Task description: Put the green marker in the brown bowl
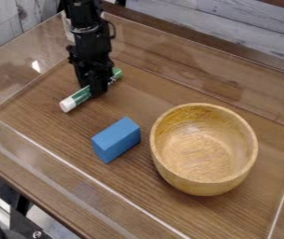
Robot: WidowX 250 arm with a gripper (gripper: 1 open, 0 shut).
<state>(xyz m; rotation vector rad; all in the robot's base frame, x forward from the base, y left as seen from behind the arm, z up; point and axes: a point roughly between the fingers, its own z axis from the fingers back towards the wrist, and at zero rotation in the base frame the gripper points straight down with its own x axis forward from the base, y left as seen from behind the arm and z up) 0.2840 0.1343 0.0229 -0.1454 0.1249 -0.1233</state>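
The green marker (75, 99) lies flat on the wooden table at the upper left, its white end pointing to the lower left and its green end poking out past the fingers on the right. My black gripper (92, 86) points down over the marker's middle and is shut on it. The brown bowl (205, 147) stands at the lower right, wide, round and empty, well apart from the gripper.
A blue rectangular block (116, 139) lies between the marker and the bowl. Clear plastic walls (20, 51) fence the table on the left and front. A pale wall (232, 28) runs along the back.
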